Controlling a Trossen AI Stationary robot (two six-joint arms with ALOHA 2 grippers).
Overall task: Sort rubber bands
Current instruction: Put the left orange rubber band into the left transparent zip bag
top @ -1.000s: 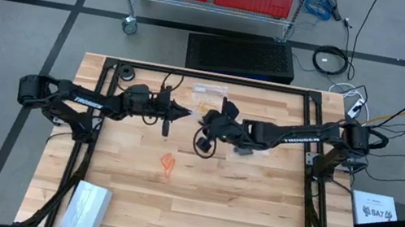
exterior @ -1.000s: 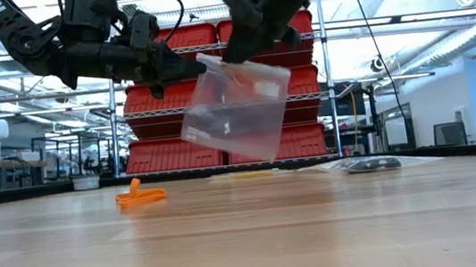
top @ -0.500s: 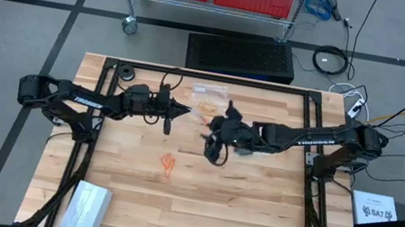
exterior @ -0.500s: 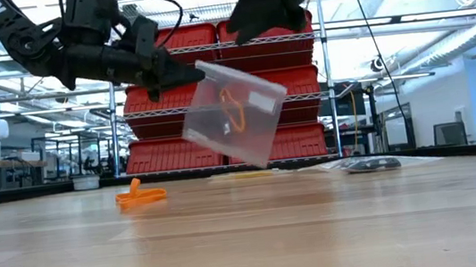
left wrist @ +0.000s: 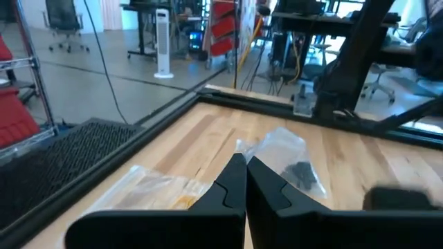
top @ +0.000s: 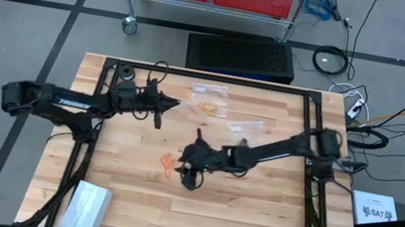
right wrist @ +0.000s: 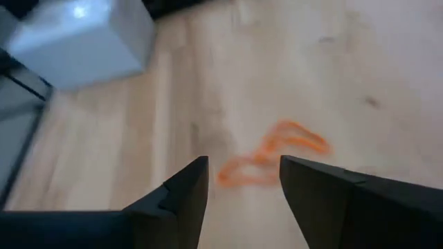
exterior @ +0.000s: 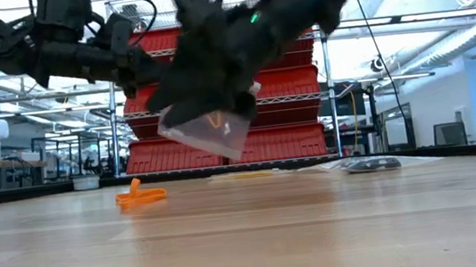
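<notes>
Orange rubber bands (top: 168, 163) lying in a small heap on the wooden table (top: 252, 212), left of centre. Right gripper (top: 187, 169) hanging just beside that heap, jaws part open with nothing between them, the orange loops showing ahead past its fingers (right wrist: 180, 197). Left gripper (top: 173, 106) raised near the far edge, jaws pinched on a clear bag (exterior: 206, 128) with an orange band inside. 2 more bags (top: 212, 93) lying flat nearby.
</notes>
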